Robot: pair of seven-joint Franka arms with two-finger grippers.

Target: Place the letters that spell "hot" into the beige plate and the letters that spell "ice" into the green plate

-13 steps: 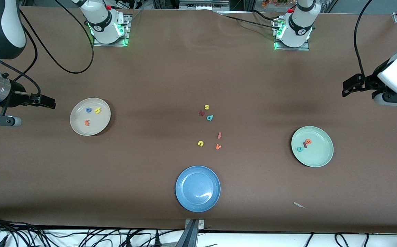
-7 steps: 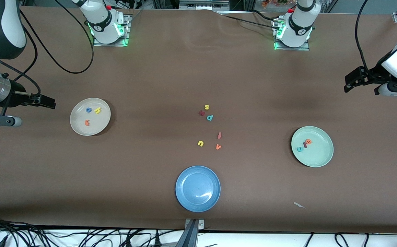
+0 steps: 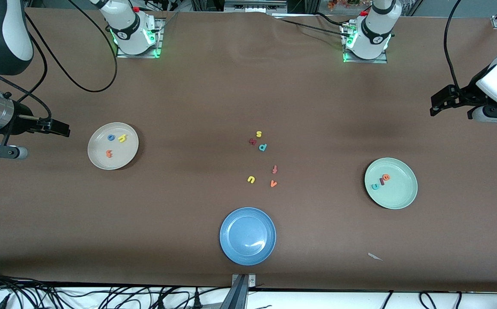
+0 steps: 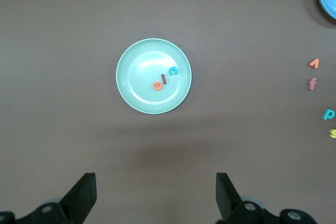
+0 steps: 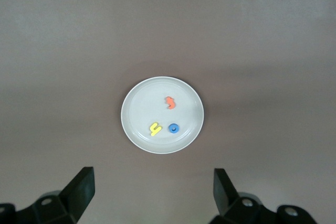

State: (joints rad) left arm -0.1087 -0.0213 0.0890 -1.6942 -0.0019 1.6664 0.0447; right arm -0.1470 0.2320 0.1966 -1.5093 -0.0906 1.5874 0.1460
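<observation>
Brown matte desk; left end effector hangs over the left arm's end, right end effector over the right arm's end, both with fingers spread wide and empty, arm bodies cut off at the frame edges. Three round shallow plates: beige plate holds the yellow h, blue o and orange t; green plate holds the teal c, dark red i and orange e; blue plate sits nearest the camera. Loose mid-desk letters read s, p, f, u, v; one dark red piece is hard to make out.
</observation>
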